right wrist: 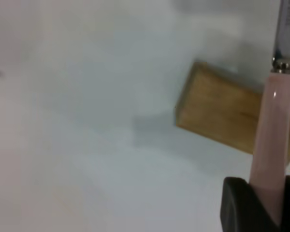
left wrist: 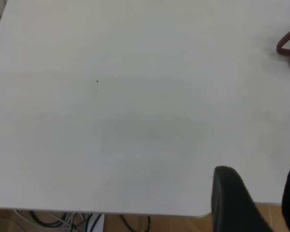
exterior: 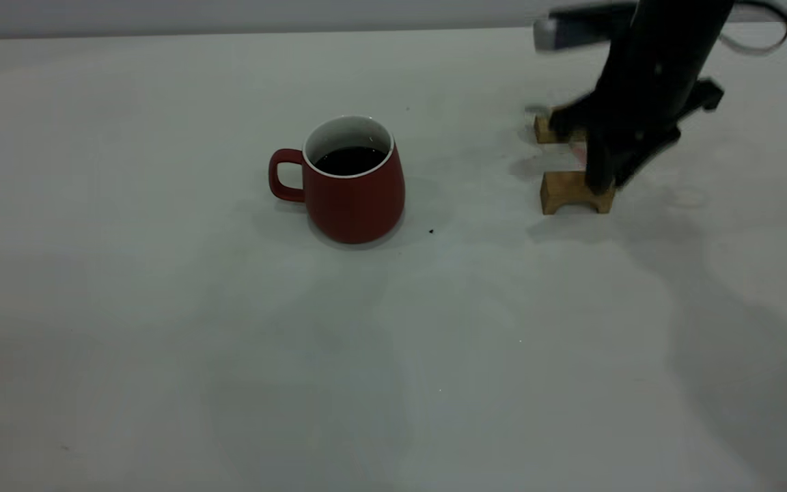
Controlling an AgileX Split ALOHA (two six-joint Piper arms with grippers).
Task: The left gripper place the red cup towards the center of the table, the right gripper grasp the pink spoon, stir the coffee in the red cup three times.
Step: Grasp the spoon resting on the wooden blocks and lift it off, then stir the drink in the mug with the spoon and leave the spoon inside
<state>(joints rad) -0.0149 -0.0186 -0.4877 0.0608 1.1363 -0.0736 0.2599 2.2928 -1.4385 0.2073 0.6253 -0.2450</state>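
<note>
While surveying from the left, found the left gripper [left wrist: 261,205] idle at the table [exterior: 161,342] edge, fingers spread and empty, well apart from the cup [exterior: 354,181]. Noted the cup upright near mid-table, coffee [exterior: 350,160] inside, clear for stirring. Farther right, found the right gripper [exterior: 598,164] low between two wooden blocks [exterior: 574,193], fingers clamped on the spoon [right wrist: 269,145] handle. Judged the blocks to have propped the spoon for easy gripping.
</note>
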